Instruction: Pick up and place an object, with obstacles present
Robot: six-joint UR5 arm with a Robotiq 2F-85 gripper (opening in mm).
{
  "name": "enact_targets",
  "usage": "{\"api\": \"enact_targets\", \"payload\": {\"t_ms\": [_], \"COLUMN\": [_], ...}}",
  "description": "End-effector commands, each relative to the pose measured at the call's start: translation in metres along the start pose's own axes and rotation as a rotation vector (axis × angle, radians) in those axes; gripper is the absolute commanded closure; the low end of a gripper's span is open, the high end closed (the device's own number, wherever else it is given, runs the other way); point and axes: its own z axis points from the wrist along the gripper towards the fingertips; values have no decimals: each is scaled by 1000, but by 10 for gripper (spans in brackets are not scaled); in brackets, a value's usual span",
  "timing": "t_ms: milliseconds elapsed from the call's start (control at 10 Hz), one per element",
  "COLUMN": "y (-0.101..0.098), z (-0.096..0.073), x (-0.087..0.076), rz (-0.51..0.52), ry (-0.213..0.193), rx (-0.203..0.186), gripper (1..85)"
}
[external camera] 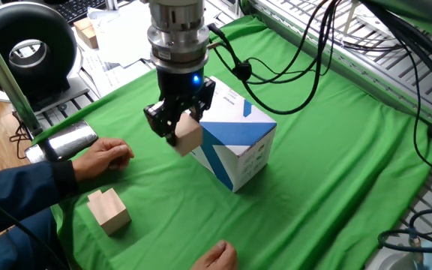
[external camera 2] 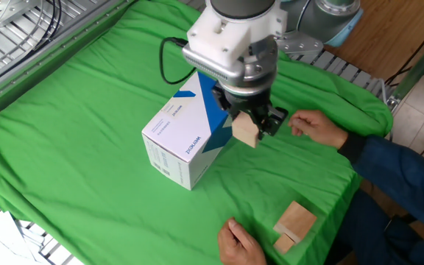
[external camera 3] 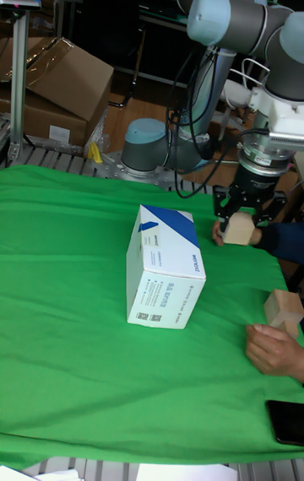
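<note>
The claw pinches the small wooden cube and holds it in the air, clear of the green cloth on the desk, right beside the white-and-blue box. The carry step appears to be in hand. The next move likely calls for taking the cube over or around the box without brushing it, and keeping away from the person's hand and the larger wooden block.

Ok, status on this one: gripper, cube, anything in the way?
Gripper shut on small wooden cube, cube held off the cloth. White-and-blue box right beside it. Person's hand close on the other side.
</note>
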Motion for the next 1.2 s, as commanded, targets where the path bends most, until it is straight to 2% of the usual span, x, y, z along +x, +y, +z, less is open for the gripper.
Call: {"api": "enact_targets", "payload": {"t_ms": [0,100,300,500,800,1100], "y": [40,46,45,55,38,21], "z": [22,31,45,70,98,116], "x": [2,3,-1,-10,-25,-33], "rz": [75,86,83,97,57,-18], "ry": [-14,-14,-11,-37,-46,-46], "rx": [-46,-43,-31,-31,3,28], "gripper": [843,843,843,843,830,757]}}
